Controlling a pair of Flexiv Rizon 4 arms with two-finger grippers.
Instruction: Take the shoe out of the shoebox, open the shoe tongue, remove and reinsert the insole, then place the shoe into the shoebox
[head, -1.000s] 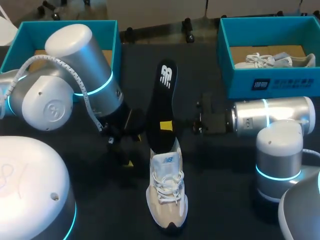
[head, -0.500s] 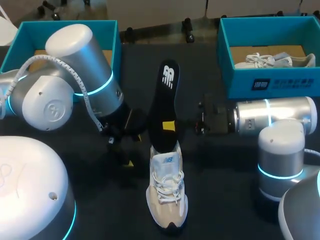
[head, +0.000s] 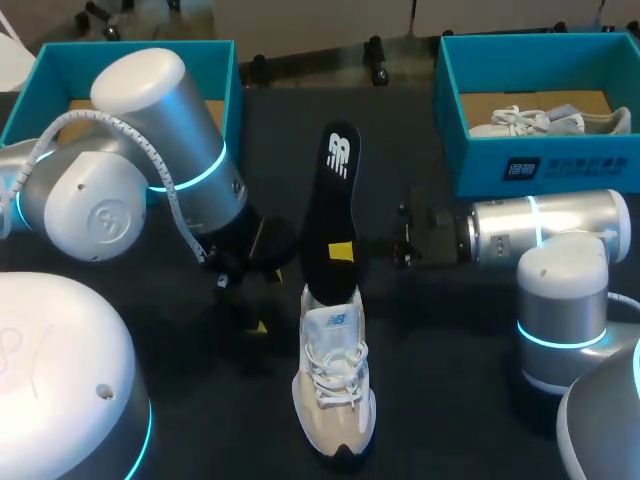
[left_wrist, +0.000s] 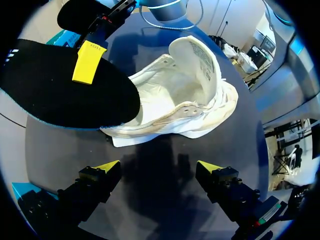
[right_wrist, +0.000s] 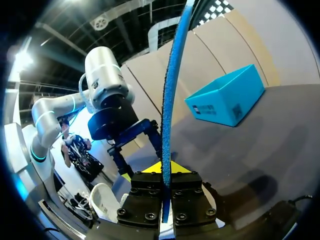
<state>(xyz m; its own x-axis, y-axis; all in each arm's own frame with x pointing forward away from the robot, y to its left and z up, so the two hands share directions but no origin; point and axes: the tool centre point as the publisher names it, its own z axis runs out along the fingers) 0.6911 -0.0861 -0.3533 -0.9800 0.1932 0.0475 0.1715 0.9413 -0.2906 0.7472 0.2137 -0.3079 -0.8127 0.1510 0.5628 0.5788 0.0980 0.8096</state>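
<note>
The insole (head: 326, 210) has shifted slightly toward my right arm (head: 545, 232).

From above, our left arm (head: 150, 150) hides much of the left shoebox (head: 40, 62) and most of our left gripper (head: 268, 300). The near end of the insole (head: 330, 210) is in plain view above the shoe's opening. The right shoebox (head: 540, 160) is cut off at the right. At our right wrist we see the insole only edge-on, the shoe mostly hidden under our right gripper (right_wrist: 162, 170).

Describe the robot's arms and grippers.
The left arm and right arm are fat silver-grey cylinders with rounded caps and glowing cyan rings. A white ribbed cable runs along the left one. The left gripper and right gripper are black bolted blocks with yellow tips.
</note>
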